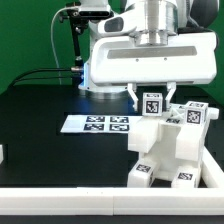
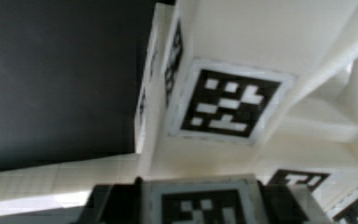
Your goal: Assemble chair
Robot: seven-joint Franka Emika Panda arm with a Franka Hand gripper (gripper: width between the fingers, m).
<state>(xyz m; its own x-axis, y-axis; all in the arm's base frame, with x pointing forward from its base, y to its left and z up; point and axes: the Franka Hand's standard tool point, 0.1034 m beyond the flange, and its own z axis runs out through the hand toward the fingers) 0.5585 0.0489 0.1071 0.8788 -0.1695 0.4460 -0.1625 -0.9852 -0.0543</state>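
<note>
The partly built chair is a blocky white body with tags on its faces, standing at the exterior view's right near the table's front edge. My gripper hangs straight above it, shut on a small white tagged part that sits at the top of the assembly. In the wrist view that part's tag fills the space between my dark fingers. Beyond it a large white chair panel with a tag rises. Whether the held part is seated in the chair body I cannot tell.
The marker board lies flat on the black table just to the exterior view's left of the chair. A small white piece shows at the left edge. The robot base and cables stand behind, before a green backdrop.
</note>
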